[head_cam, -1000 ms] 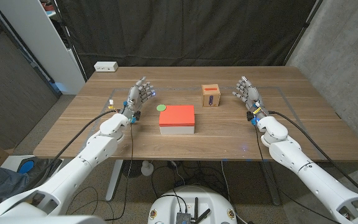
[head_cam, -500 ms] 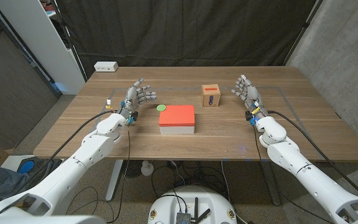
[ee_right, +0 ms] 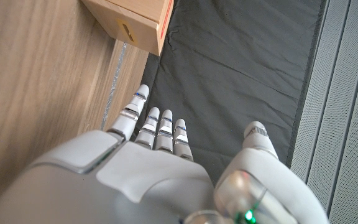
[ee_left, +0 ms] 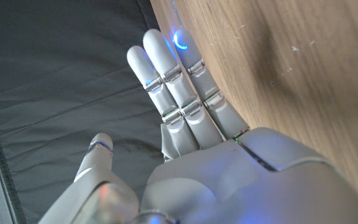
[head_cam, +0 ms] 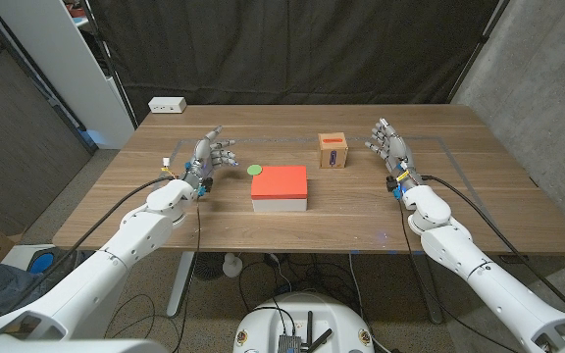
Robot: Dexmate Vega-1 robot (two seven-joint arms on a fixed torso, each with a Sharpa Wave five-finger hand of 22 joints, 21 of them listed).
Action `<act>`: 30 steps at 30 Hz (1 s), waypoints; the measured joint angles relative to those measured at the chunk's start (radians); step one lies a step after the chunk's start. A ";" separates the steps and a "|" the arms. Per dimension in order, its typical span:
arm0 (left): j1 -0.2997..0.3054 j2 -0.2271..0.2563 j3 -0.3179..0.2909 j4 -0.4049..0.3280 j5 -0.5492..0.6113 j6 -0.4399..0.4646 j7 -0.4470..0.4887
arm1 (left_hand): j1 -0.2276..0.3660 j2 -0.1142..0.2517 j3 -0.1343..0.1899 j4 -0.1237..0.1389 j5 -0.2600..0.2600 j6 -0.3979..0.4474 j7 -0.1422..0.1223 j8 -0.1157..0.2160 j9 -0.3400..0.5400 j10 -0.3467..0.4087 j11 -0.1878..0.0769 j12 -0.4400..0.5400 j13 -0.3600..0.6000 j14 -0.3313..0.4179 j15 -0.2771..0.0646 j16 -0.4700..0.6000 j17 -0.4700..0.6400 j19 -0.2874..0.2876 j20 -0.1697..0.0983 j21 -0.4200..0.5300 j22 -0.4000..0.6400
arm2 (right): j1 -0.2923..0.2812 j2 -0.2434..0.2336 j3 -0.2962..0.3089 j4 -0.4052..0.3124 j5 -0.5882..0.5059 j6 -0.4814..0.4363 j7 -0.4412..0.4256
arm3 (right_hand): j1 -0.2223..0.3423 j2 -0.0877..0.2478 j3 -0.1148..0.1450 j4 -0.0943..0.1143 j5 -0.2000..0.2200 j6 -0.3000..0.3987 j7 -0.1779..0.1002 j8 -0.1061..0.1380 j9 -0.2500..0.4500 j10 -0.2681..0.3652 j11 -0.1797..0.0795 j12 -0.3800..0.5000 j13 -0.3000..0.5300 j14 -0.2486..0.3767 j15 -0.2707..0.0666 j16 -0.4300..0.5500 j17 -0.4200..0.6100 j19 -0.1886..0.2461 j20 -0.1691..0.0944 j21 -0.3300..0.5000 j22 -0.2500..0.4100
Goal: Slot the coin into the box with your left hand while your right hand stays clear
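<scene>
A green coin (head_cam: 255, 169) lies on the table at the far left corner of a red-topped white block (head_cam: 281, 186). A small wooden box (head_cam: 333, 151) with a slot in its front stands behind the block to the right; its corner also shows in the right wrist view (ee_right: 132, 23). My left hand (head_cam: 210, 155) is raised left of the coin, fingers together and reaching toward it, holding nothing; its fingers (ee_left: 173, 93) show above the wood. My right hand (head_cam: 390, 147) stands open to the right of the box, apart from it.
A white power strip (head_cam: 167, 105) lies at the table's far left corner. A black curtain hangs behind the table. Bare wood (head_cam: 292, 230) spreads in front of the block and along both sides.
My left hand has turned and tipped its fingers toward the coin, while the arm swung slightly left. The right hand, coin, block and box stayed put.
</scene>
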 measured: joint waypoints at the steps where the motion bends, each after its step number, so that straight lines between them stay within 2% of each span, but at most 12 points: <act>1: 0.001 0.001 -0.001 -0.001 0.000 0.000 0.000 | 0.005 -0.005 0.006 -0.001 0.000 0.003 -0.003 -0.001 0.000 0.011 -0.001 0.014 0.009 0.005 0.000 0.012 0.009 0.021 -0.004 0.002 -0.012 | -0.001 0.000 0.000 -0.002 -0.001 -0.001 -0.002 | 0.000 0.000 0.000 0.000 0.000 0.000 0.000 0.000 0.000 0.000 0.000 0.000 0.000 0.000 0.000 0.000 0.000 0.000 0.000 0.000 0.000; 5: 0.008 0.013 -0.008 -0.022 -0.020 0.037 0.009 | 0.013 -0.013 0.034 -0.006 0.001 0.022 -0.002 -0.001 0.000 0.032 0.000 0.111 0.050 0.020 -0.001 0.083 0.048 0.077 -0.016 0.039 0.010 | -0.005 -0.001 0.000 -0.007 -0.003 -0.002 -0.007 | 0.000 0.000 0.000 0.000 0.000 0.000 0.000 0.000 0.000 0.000 0.000 0.000 0.000 0.000 0.000 0.000 0.000 0.000 0.000 0.000 0.000; 12: 0.018 0.028 -0.021 -0.044 -0.061 0.078 0.007 | 0.061 -0.029 0.083 -0.028 0.004 0.062 0.009 -0.001 0.000 0.037 0.002 0.290 0.108 0.025 0.004 0.241 0.119 0.145 -0.018 0.116 0.105 | -0.015 -0.003 0.002 -0.019 -0.009 -0.005 -0.018 | 0.000 0.000 0.000 0.000 0.000 0.000 0.000 0.000 0.000 0.000 0.000 0.000 0.000 0.000 0.000 0.000 0.000 0.000 0.000 0.000 0.000; 17: 0.027 0.034 -0.036 -0.056 -0.103 0.102 -0.011 | 0.099 -0.052 0.104 -0.037 0.004 0.075 0.015 -0.001 0.000 0.039 0.004 0.354 0.116 0.030 0.010 0.315 0.145 0.168 -0.020 0.141 0.136 | -0.021 -0.004 0.003 -0.026 -0.012 -0.006 -0.024 | 0.000 0.000 0.000 0.000 0.000 0.000 0.000 0.000 0.000 0.000 0.000 0.000 0.000 0.000 0.000 0.000 0.000 0.000 0.000 0.000 0.000; 24: 0.045 0.046 -0.056 -0.079 -0.162 0.142 -0.018 | 0.216 -0.060 0.138 -0.044 0.004 0.149 0.005 -0.001 0.004 0.039 0.004 0.431 0.101 0.030 0.010 0.389 0.133 0.169 -0.020 0.149 0.147 | -0.032 -0.008 0.005 -0.039 -0.017 -0.010 -0.034 | 0.000 0.000 0.000 0.000 0.000 0.000 0.000 0.000 0.000 0.000 0.000 0.000 0.000 0.000 0.000 0.000 0.000 0.000 0.000 0.000 0.000; 30: 0.062 0.054 -0.072 -0.102 -0.200 0.173 0.014 | 0.330 -0.056 0.162 -0.045 0.008 0.210 -0.021 0.006 0.007 0.039 0.005 0.516 0.106 0.030 0.010 0.455 0.112 0.169 -0.020 0.162 0.150 | -0.039 -0.010 0.006 -0.049 -0.019 -0.013 -0.039 | 0.000 0.000 0.000 0.000 0.000 0.000 0.000 0.000 0.000 0.000 0.000 0.000 0.000 0.000 0.000 0.000 0.000 0.000 0.000 0.000 0.000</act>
